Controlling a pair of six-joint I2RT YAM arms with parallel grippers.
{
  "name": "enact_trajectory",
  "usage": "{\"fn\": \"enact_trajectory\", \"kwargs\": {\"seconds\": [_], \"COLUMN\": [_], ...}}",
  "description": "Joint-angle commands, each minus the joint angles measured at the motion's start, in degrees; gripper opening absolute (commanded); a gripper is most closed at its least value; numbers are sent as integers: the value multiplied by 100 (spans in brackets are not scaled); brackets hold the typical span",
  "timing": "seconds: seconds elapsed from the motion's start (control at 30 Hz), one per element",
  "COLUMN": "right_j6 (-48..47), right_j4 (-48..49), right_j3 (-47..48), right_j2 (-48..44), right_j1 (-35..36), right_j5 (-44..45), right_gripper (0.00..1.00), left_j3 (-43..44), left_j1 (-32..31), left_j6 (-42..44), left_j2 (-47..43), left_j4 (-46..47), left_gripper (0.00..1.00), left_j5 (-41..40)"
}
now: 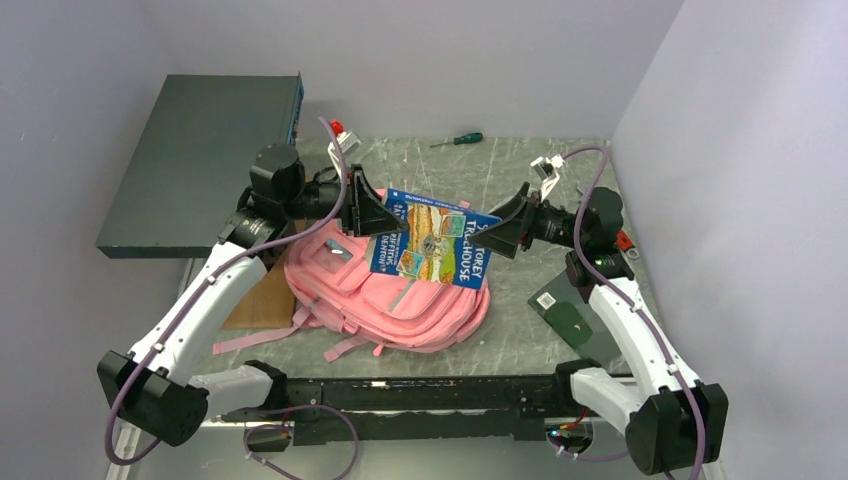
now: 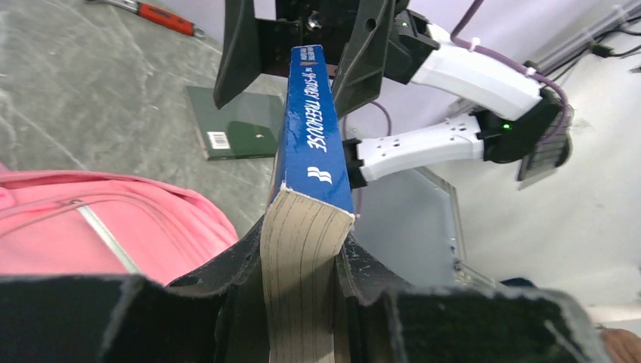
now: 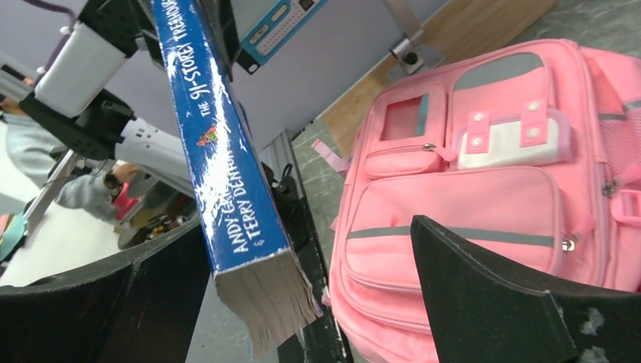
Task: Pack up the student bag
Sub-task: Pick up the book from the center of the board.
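The pink backpack [image 1: 400, 300] is laid flat mid-tabletop [image 1: 500, 170], toward the near edge. Above it a blue book [image 1: 435, 243] is clamped by the left gripper [image 1: 375, 215]; the right gripper [image 1: 510, 225] is spread wide around its other end.

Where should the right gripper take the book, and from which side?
The book's free right end, pinched across the two covers, coming in from the right along its length. The left gripper clamps the other end and holds it in the air over the bag. The thin slab sits between the right gripper's open fingers, so those flat faces are what they would close on.
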Motion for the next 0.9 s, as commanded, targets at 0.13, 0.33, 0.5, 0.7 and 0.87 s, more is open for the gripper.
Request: {"fn": "enact_trajectory", "kwargs": {"seconds": [0.13, 0.33, 0.5, 0.7, 0.87], "right_j6": [815, 1578, 3071, 2388, -364], "right_j4": [1800, 2735, 4396, 1953, -4478], "right_j3": [28, -377, -757, -452, 1180], "right_j2": [171, 143, 241, -84, -750], "right_j1": [595, 1189, 1322, 1165, 983], "right_j5": [-556, -506, -268, 509, 4929], "right_gripper": [99, 94, 50, 0, 0], "left_j3": [-148, -86, -12, 210, 1], "left_j1": [109, 149, 155, -50, -1254], "left_j6": [-1402, -1482, -1004, -62, 812], "left_j2": [-149, 13, 16, -176, -487], "left_j4": [2212, 2272, 1651, -583, -1534], "left_gripper": [0, 0, 0, 58, 100], "left_j5": [1241, 1212, 564, -2284, -5613]}}
